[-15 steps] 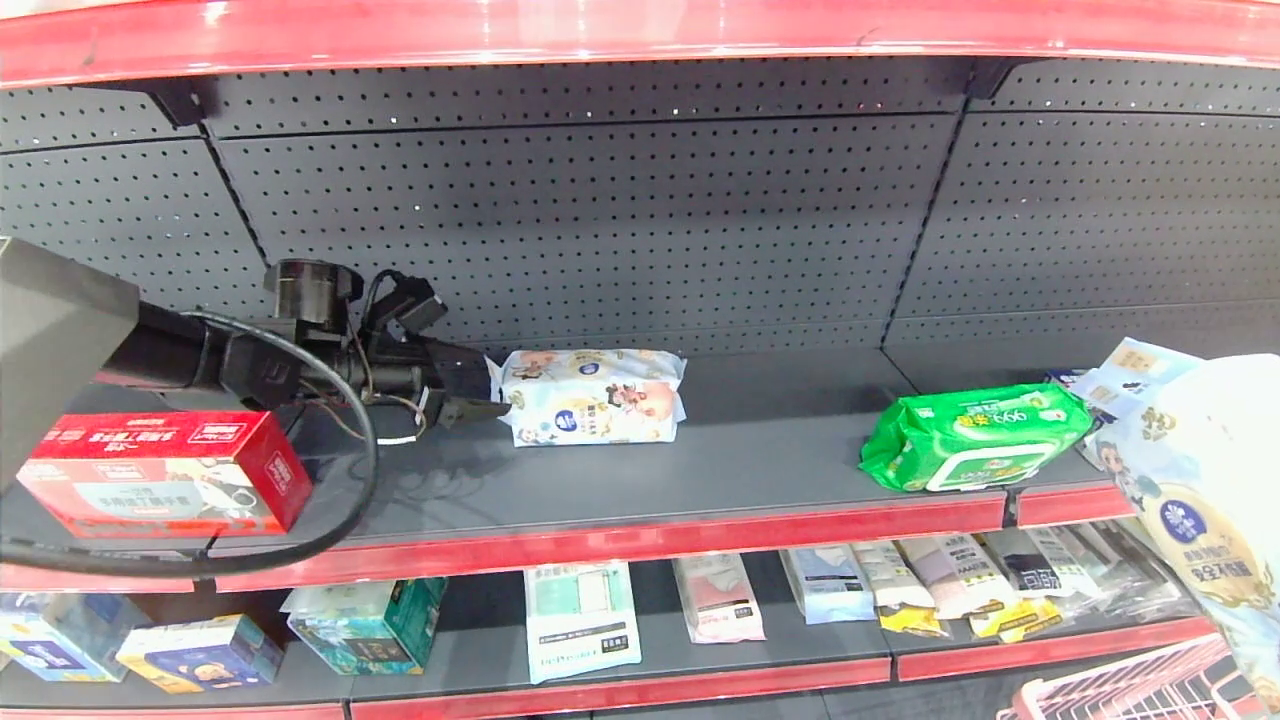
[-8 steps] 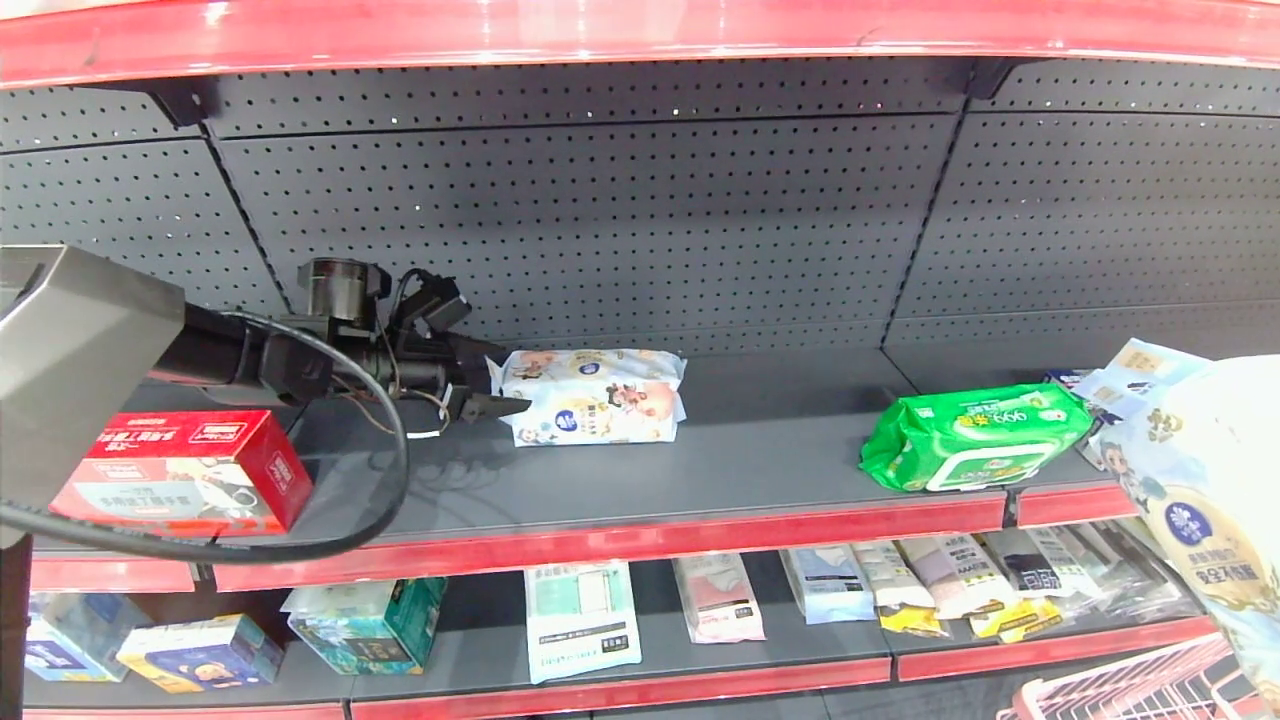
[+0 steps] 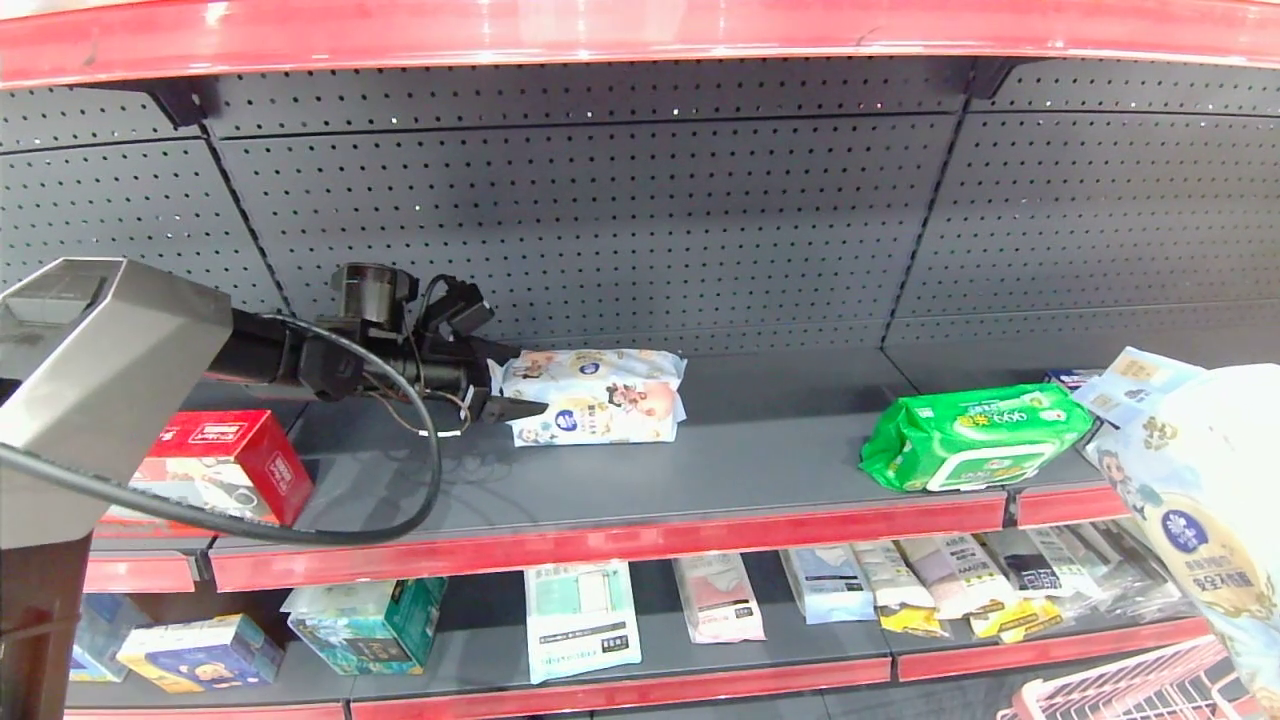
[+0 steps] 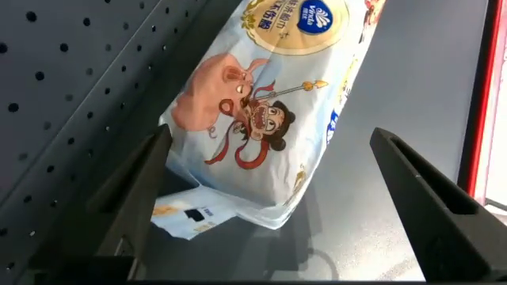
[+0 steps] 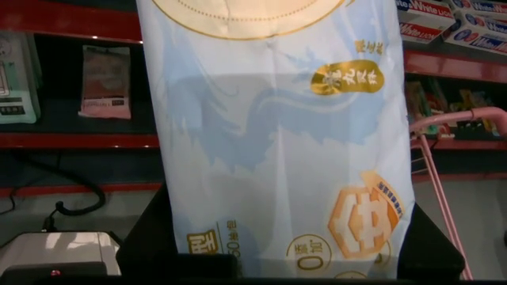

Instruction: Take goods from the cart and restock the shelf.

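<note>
A white-and-blue cartoon wipes pack (image 3: pixel 595 395) lies at the back of the grey shelf (image 3: pixel 740 470). My left gripper (image 3: pixel 508 392) is open at the pack's left end, one finger behind it and one in front. In the left wrist view the same pack (image 4: pixel 269 111) sits between the two spread fingers (image 4: pixel 139 198) of the left gripper (image 4: pixel 271 142). My right gripper (image 5: pixel 289 241) is shut on a second pale-blue wipes pack (image 5: pixel 277 134), which it holds upright. That held pack (image 3: pixel 1195 500) shows at the far right, in front of the shelf.
A green wipes pack (image 3: pixel 975 435) lies at the shelf's right front edge. A red box (image 3: pixel 220 465) stands at the left, under my left arm. Small packets (image 3: pixel 715 595) and boxes (image 3: pixel 370 620) fill the lower shelf. The pink cart's rim (image 3: pixel 1130 690) is at the bottom right.
My left arm has moved to the right along the shelf, and its open fingers now reach around the left end of the cartoon pack. The pack in the right gripper shifted slightly.
</note>
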Controlling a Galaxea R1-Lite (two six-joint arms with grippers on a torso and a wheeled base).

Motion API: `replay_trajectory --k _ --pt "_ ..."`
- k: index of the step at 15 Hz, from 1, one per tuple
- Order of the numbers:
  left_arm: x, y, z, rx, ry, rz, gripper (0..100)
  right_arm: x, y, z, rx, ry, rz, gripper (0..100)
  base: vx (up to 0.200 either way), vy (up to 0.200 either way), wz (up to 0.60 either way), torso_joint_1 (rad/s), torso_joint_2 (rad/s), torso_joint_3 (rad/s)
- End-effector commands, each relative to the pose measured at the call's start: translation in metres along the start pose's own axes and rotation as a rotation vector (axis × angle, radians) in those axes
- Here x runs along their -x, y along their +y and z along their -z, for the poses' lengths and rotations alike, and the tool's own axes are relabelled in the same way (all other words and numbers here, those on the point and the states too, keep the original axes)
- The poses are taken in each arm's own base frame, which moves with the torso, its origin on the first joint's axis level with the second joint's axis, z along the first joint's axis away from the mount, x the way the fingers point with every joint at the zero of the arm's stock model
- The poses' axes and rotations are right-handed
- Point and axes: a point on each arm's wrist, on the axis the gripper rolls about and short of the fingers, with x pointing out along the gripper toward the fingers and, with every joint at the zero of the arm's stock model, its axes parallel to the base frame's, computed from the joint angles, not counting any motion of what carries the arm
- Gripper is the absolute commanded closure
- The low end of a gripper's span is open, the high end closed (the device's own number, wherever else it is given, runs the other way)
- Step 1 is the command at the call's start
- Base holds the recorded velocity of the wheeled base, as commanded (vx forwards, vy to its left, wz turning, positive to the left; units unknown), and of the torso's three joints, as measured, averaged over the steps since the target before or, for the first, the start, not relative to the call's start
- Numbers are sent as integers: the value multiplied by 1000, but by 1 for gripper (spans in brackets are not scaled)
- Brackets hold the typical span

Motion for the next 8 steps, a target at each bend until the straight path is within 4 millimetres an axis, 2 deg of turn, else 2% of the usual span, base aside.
replay_trajectory --k 1,6,8 --pt "-6 6 2 -15 -6 -4 0 -1 0 0 1 3 -1 100 0 0 0 0 0 0" --pt "-19 8 5 -24 -8 11 0 -1 0 0 4 7 -2 100 0 0 0 0 0 0" --pt "-21 6 -1 -35 -15 15 0 -2 0 0 10 10 -3 100 0 0 0 0 0 0"
